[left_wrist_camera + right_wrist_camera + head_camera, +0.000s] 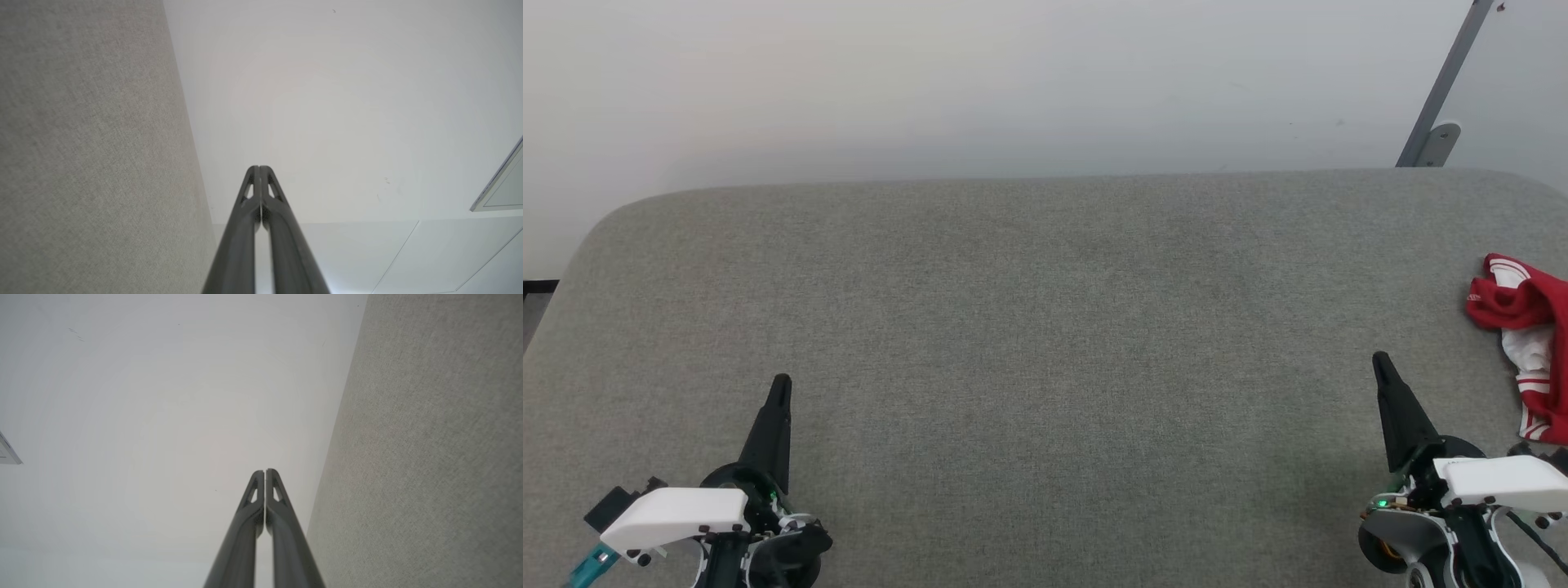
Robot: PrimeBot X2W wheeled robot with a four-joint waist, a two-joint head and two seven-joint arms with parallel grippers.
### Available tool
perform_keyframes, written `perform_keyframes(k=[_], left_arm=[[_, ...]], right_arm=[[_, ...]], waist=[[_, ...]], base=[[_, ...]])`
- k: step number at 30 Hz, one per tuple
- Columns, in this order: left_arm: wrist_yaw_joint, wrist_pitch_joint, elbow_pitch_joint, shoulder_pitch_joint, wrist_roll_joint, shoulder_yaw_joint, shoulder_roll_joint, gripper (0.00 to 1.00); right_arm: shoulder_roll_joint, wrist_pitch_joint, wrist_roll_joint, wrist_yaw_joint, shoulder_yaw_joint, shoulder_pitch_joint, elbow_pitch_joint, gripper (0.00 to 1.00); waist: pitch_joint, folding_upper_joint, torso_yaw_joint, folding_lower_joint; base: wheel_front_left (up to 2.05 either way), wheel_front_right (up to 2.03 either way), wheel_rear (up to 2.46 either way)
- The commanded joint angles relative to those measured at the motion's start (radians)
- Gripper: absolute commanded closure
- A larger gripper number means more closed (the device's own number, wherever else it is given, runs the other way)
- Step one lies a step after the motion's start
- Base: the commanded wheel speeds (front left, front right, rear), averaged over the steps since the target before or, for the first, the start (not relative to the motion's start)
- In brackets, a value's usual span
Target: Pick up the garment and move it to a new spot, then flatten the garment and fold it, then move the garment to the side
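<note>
Nearest to my head camera are my two tools, both low over the near side of the table [1045, 327], a broad slab covered in grey woven fabric with rounded far corners. My left tool [782, 384] sits over the table's near left part, its dark fingers [768, 433] pressed together into one spike that points toward the table's far edge. The left wrist view shows the two fingers meeting tip to tip, clenched on nothing. My right tool [1380, 361] sits over the table's near right part, clenched in the same way and empty, and its spike leans slightly toward the table's left side. The garment [1517, 304] lies bunched up at the table's right edge, a little farther up the table than my right tool and off to that tool's right, apart from it. Of it I see red folds, a white patch and red-and-white striped trim; the picture's edge cuts off the rest, so I cannot tell how much of it lies on the table. Beyond the table's far edge stands a pale wall [1013, 82]. A slanted grey metal strut [1450, 73] with a small bracket [1436, 144] at its foot rises against the wall behind the table's far right corner.
</note>
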Motion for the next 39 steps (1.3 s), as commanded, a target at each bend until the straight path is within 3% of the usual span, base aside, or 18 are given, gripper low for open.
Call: perform_keyframes(k=[1, 39], left_arm=[[-0.006, 0.001, 0.0, -0.012, -0.003, 0.001, 0.002, 1.0], [-0.006, 0.001, 0.0, -0.012, -0.003, 0.001, 0.002, 1.0]], right_arm=[[0.002, 0.001, 0.004, 0.0, 0.0, -0.003, 0.003, 1.0], [0.002, 0.001, 0.004, 0.0, 0.001, -0.003, 0.003, 1.0]], waist=[[0.0, 0.0, 0.0, 0.0], [0.0, 0.0, 0.0, 0.0]], base=[[0.0, 0.0, 0.0], [0.0, 0.0, 0.0]])
